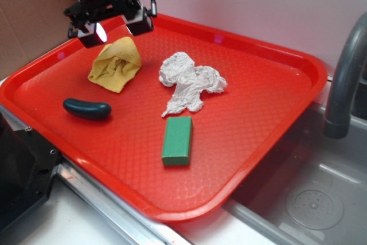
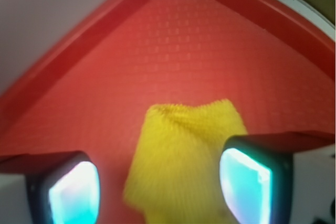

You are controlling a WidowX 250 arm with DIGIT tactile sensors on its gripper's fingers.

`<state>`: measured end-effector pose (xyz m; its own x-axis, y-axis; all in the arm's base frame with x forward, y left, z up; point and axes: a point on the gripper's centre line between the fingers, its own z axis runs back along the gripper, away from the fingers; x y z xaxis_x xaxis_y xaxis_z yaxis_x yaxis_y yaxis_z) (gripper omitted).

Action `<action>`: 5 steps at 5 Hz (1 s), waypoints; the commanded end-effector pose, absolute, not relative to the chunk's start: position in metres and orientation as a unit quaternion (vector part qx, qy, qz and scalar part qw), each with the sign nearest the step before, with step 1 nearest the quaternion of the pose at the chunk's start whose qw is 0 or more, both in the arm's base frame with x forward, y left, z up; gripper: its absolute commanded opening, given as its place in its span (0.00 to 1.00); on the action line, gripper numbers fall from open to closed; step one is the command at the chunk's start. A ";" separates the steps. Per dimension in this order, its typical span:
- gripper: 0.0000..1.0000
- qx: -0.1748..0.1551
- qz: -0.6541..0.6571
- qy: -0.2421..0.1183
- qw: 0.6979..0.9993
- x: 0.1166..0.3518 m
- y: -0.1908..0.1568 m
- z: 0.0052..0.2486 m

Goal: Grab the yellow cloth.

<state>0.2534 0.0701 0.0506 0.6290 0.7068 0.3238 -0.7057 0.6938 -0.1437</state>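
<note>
The yellow cloth [image 1: 115,64] lies crumpled on the red tray [image 1: 258,101], toward its back left corner. My gripper [image 1: 116,29] hovers just above the cloth's far top edge, open, with its two lit fingertips spread wide. In the wrist view the yellow cloth [image 2: 184,156] fills the gap between the fingers [image 2: 73,192], closer to the right one, and nothing is gripped. The gripper [image 2: 160,187] stands apart from the fabric.
A crumpled white paper towel [image 1: 189,81] lies at the tray's middle. A green block [image 1: 177,140] sits in front of it and a dark oblong object [image 1: 87,108] at the left. A grey faucet [image 1: 344,78] and sink [image 1: 309,199] are on the right.
</note>
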 end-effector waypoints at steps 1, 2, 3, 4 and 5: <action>1.00 0.017 0.363 -0.169 0.916 0.272 0.082 0.027; 0.00 0.013 0.356 -0.167 0.919 0.271 0.081 0.023; 0.00 0.015 0.358 -0.167 0.919 0.270 0.081 0.023; 0.00 0.010 0.363 -0.168 0.917 0.268 0.082 0.028; 0.00 -0.001 0.376 -0.145 0.915 0.272 0.079 0.048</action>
<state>0.2612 0.0722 0.0275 0.6917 0.6926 0.2044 -0.6945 0.7156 -0.0747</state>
